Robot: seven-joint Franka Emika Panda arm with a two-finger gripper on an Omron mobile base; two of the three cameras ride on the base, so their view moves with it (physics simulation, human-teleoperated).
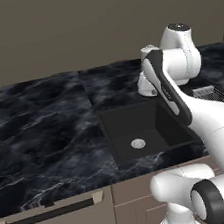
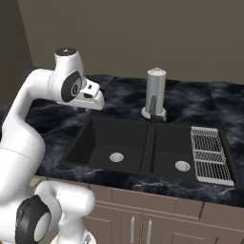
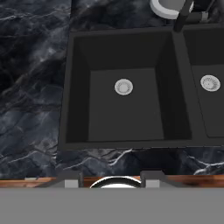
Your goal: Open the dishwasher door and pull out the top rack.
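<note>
Below the jaws, whose fingertips (image 3: 72, 179) stand parted and grasp nothing, lies the left of 2 sink (image 3: 122, 100) basins. Closed, the dishwasher door (image 1: 53, 220) sits under the counter (image 1: 42, 139) in the left base view, well left of the gripper (image 3: 109, 180); the right base view instead shows a wire drying rack (image 2: 209, 155) right of the basins.

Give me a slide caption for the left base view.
Robot arm raised over a black sink in a dark marble counter, with the dishwasher door shut at lower left.
</note>
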